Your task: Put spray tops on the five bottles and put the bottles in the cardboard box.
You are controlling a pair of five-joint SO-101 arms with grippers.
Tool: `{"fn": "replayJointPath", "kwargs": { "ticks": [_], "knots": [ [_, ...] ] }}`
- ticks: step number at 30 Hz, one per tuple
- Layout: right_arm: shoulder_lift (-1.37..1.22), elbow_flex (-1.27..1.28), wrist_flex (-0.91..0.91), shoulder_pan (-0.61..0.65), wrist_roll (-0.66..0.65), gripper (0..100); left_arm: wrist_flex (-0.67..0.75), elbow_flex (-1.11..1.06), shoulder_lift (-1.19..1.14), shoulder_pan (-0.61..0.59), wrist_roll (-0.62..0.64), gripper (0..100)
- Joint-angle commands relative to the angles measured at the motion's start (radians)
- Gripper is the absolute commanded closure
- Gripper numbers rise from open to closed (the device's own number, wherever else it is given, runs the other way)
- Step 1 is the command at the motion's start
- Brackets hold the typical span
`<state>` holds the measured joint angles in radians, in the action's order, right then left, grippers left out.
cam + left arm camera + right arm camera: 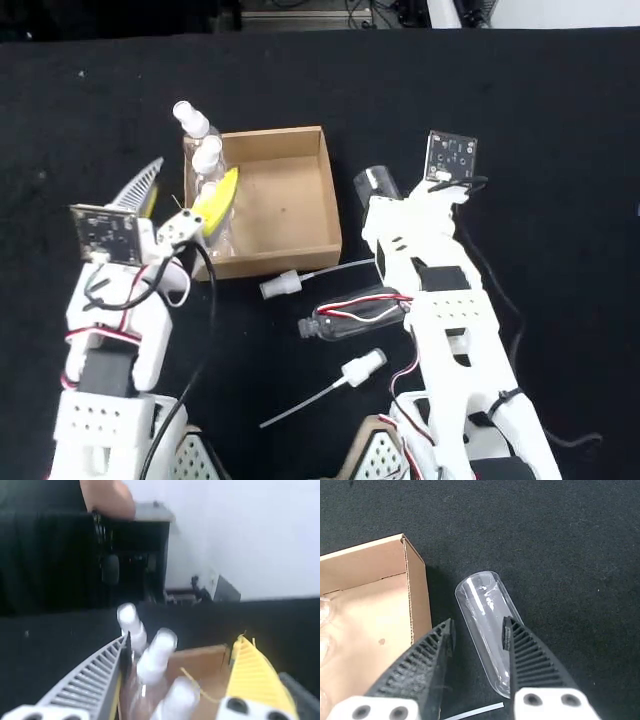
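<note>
Three capped bottles [159, 647] are being bracketed by the left gripper [196, 170] at the left side of the cardboard box [285, 205]. It's being held wide open, with the grey finger outside the box wall and the yellow one inside, and nothing's actually being clamped. On the other side, a bare clear bottle [485, 610] is being hovered over by the right gripper [478, 621] just beside the box, jaws parted and not pinching it afaict. Another bottle [350, 315] and two loose spray tops [280, 287] are being shown lying on the table [560, 130] between the arms.
</note>
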<state>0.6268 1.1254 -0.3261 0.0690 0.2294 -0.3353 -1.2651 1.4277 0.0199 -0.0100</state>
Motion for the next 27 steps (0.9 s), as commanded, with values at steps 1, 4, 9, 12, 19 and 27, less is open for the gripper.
{"fn": "replayJointPath", "kwargs": {
  "ticks": [1, 4, 9, 12, 19, 27],
  "knots": [
    [0.025, -0.002, 0.028, 0.015, -0.002, 86.4, -0.084, 0.223, 0.021, -0.008, -0.003, 70],
    [0.025, -0.002, 0.028, 0.015, -0.002, 86.4, -0.176, 0.311, 0.021, -0.053, -0.003, 70],
    [0.025, -0.002, 0.02, 0.009, -0.002, 86.4, -0.324, 0.395, 0.031, -0.329, 0.035, 71],
    [0.025, -0.016, 0.009, 0.009, -0.035, 86.4, -0.446, 0.4, 0.032, -0.492, 0.083, 77],
    [0.024, -0.291, -0.368, 0.012, -0.258, 86.4, -0.54, 0.188, 0.034, -0.837, 0.08, 87],
    [0.031, -0.572, -0.85, 0.009, -0.697, 86.4, -0.517, -0.019, 0.034, -0.766, 0.087, 87]
  ]
}}
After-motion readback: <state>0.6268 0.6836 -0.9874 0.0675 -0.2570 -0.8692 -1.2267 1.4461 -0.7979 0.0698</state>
